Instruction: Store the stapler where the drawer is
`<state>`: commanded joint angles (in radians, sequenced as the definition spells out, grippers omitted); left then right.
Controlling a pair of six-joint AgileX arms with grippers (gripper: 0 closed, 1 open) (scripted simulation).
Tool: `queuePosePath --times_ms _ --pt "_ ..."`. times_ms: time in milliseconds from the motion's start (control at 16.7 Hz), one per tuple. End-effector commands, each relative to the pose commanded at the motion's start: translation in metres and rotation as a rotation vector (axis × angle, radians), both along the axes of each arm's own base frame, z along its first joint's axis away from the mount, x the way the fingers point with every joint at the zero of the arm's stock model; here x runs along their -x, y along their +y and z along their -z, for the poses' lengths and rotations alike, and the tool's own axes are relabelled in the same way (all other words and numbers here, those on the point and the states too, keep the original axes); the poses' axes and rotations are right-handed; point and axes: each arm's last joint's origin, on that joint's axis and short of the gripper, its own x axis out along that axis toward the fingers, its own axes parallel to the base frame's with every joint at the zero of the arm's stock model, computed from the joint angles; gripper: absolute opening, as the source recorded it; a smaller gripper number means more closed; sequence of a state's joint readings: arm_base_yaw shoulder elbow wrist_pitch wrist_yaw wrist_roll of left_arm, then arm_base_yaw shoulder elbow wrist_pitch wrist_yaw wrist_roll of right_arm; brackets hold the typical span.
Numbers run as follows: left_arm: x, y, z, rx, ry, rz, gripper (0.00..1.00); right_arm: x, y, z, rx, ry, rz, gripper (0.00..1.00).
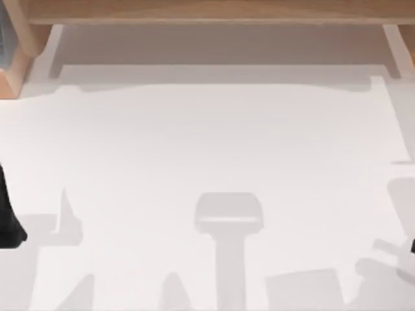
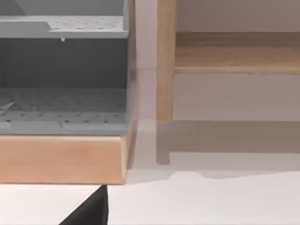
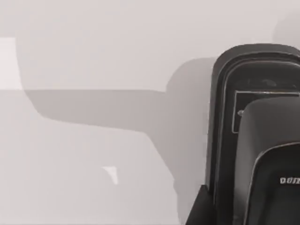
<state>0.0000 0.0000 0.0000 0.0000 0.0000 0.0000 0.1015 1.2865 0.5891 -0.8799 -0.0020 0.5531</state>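
**Stapler beside the right hand, drawer off at the far left corner**

At the right edge of the counter [image 1: 214, 142], a sliver of the right arm [image 1: 412, 246] reaches into the top view. The right wrist view shows the stapler [image 3: 255, 140] close up. It is black and glossy, with a rounded end, a raised upper arm and a small white mark printed on it. It lies on the pale counter surface and throws a broad soft shadow beside it. A dark wedge of the right hand [image 3: 199, 208] sits against the stapler's near edge. I cannot tell how far this hand is open, or whether it has hold of the stapler.

The left arm [image 1: 8, 217] shows as a black shape at the left edge of the top view, about halfway down the counter. From its wrist view, a black tip of the left hand [image 2: 89, 213] hangs over the white surface, just in front of a wooden cabinet [image 2: 61, 159]. I cannot tell this hand's state either.

The cabinet holds the grey drawer [image 2: 61, 105], which has a perforated floor, with a second grey perforated level above it. In the top view the cabinet stands at the far left corner of the counter, well apart from the right arm. A wooden post [image 2: 165, 61] stands just beside the cabinet, and a wooden rail [image 1: 214, 11] runs along the far side of the counter.
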Motion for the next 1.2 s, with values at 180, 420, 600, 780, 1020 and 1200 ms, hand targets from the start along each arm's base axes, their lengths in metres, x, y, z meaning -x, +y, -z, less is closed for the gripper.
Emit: queuePosePath --times_ms 180,420,600,780,1020,1200 --pt "0.0 0.0 0.0 0.0 0.0 0.0 1.0 0.0 0.0 -0.005 0.0 -0.009 -0.002 0.0" --pt "0.0 0.0 0.0 0.0 0.0 0.0 1.0 -0.002 0.0 -0.006 -0.001 -0.014 -0.004 0.0" --pt "0.0 0.0 0.0 0.0 0.0 0.0 1.0 -0.021 -0.003 -0.024 -0.006 -0.068 -0.034 0.0" --pt "0.0 0.0 0.0 0.0 0.0 0.0 1.0 -0.056 -0.01 -0.056 -0.006 -0.149 -0.084 0.0" --pt "0.0 0.0 0.0 0.0 0.0 0.0 1.0 -0.118 -0.034 -0.113 0.019 -0.28 -0.159 0.0" --pt "0.0 0.0 0.0 0.0 0.0 0.0 1.0 -0.167 -0.064 -0.146 0.06 -0.354 -0.212 0.0"
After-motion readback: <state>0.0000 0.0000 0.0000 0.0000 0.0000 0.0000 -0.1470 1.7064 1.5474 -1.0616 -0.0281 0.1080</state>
